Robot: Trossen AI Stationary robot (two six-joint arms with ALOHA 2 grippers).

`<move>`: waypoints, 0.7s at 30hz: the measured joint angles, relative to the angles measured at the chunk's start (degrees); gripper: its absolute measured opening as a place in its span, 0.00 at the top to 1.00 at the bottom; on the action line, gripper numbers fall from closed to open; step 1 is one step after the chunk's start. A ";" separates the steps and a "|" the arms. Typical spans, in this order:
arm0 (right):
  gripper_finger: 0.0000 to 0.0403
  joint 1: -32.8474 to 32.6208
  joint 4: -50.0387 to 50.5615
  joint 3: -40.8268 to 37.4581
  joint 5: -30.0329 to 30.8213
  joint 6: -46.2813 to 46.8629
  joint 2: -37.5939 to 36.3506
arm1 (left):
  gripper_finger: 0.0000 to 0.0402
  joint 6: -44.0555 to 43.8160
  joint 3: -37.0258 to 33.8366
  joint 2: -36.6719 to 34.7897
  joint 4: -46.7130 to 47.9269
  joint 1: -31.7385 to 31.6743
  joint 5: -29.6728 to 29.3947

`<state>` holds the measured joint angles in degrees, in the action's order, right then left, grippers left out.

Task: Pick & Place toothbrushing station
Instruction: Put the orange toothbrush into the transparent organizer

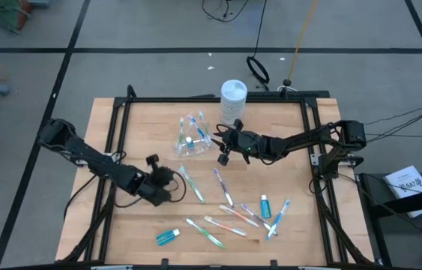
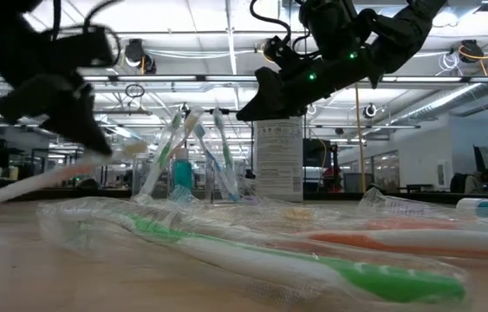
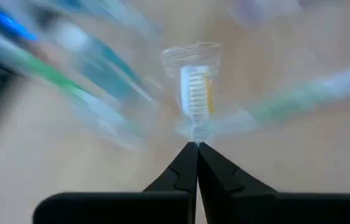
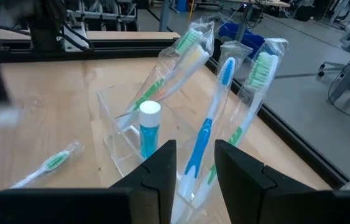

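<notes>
A: What does the left gripper [image 1: 167, 182] hold, nearest the front edge?

B: Its fingers are pinched together on a wrapped toothbrush [image 3: 194, 99], with the bristle head pointing away from the wrist. I judge it is gripped near one end.

A: And where is the clear cup [image 1: 191, 139]?

B: Beyond that gripper, toward the far edge and a little to the right, just beside the white canister [image 1: 233, 99]. Some brushes already stand in it, tilted.

A: The right gripper [image 1: 224, 152]?

B: It hovers just beside the cup, fingers apart and empty. More brushes and a teal tube [image 1: 168, 237] lie in front of the cup.
</notes>
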<state>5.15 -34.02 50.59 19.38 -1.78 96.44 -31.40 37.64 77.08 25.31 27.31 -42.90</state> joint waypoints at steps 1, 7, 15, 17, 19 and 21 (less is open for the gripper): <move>0.75 0.00 -0.02 0.00 -0.02 0.00 0.00 | 0.98 0.16 0.28 -1.38 -0.65 -0.28 -4.33; 0.75 0.00 -0.85 -0.02 0.00 0.00 0.00 | 0.99 6.50 0.73 -9.75 -13.61 -3.59 -26.69; 0.75 0.00 -0.98 -0.02 -0.01 0.01 0.00 | 0.99 20.74 0.71 -11.92 -25.91 -12.82 -24.66; 0.75 0.00 -1.10 -0.02 -0.02 0.02 0.00 | 0.98 23.61 0.71 -11.34 -29.13 -15.73 -21.09; 0.75 0.00 -1.16 -0.02 -0.02 0.01 0.00 | 0.99 25.90 0.69 -10.74 -32.41 -18.56 -16.38; 0.75 0.00 -1.18 -0.02 -0.02 0.02 0.00 | 0.99 26.97 0.64 -10.31 -36.24 -21.18 -10.87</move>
<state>5.15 -35.20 50.57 19.35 -1.76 96.44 -4.43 38.27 66.76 -10.93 6.14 -53.77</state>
